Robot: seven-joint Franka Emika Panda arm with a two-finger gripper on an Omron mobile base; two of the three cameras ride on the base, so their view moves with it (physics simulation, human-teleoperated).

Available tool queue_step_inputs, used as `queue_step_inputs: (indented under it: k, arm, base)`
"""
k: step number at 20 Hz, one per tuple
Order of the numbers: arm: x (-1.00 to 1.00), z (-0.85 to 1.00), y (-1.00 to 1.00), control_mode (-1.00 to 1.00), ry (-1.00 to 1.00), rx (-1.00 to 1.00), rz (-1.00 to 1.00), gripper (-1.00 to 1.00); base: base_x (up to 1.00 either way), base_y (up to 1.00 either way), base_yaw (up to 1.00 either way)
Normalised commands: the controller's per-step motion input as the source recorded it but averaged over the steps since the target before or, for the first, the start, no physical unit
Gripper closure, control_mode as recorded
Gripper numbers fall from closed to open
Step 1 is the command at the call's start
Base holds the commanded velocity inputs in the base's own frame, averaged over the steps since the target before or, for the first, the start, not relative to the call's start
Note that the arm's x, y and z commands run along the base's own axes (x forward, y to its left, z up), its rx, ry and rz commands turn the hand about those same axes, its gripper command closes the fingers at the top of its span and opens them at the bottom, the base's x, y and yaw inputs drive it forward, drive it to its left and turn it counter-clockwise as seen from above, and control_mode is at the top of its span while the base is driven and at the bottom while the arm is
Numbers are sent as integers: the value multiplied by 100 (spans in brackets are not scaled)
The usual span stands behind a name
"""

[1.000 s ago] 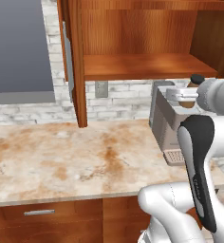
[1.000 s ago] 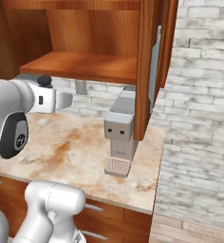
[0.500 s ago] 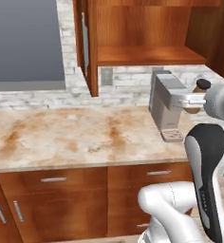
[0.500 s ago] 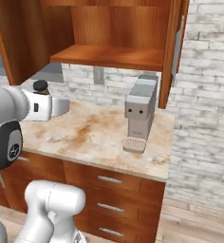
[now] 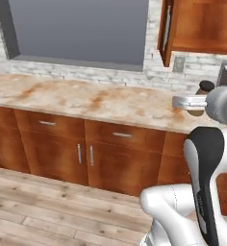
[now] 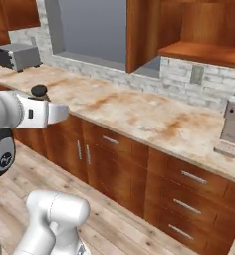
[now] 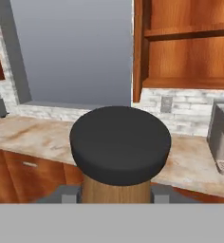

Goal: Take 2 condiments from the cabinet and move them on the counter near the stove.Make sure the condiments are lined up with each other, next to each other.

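The fingers (image 7: 66, 193) are closed on the shaker (image 7: 119, 152), a short tan cylinder with a round, matte dark top, held above the floor in front of the marbled beige stone desk (image 5: 86, 98). The red-brown wooden cabinet (image 7: 190, 47) stands open beyond.

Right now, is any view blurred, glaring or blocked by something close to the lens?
Hand view: the shaker sits close to the lens between the fingertips, blocking the middle; its edges look soft. Left base view: even light, no glare, faint shadow under the cabinet. Right base view: sharp enough, the counter evenly lit, no hard shadows.
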Motion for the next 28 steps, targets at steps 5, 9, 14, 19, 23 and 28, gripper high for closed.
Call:
queue_step_inputs:
  k: [5, 9, 14, 19, 23, 28]
  arm:
    - [0, 0, 0, 100, 0, 0, 0, 100]
    - [0, 0, 0, 100, 0, 0, 0, 100]
    - [0, 0, 0, 100, 0, 0, 0, 100]
    - [0, 0, 0, 100, 0, 0, 0, 100]
    - [0, 0, 0, 100, 0, 0, 0, 100]
    - [0, 0, 0, 100, 0, 0, 0, 100]
  base:
    - [-14, 4, 100]
    - [0, 0, 100]
    - [-4, 0, 100]
    - [0, 0, 100]
    - [52, -4, 72]
    - [100, 0, 0]
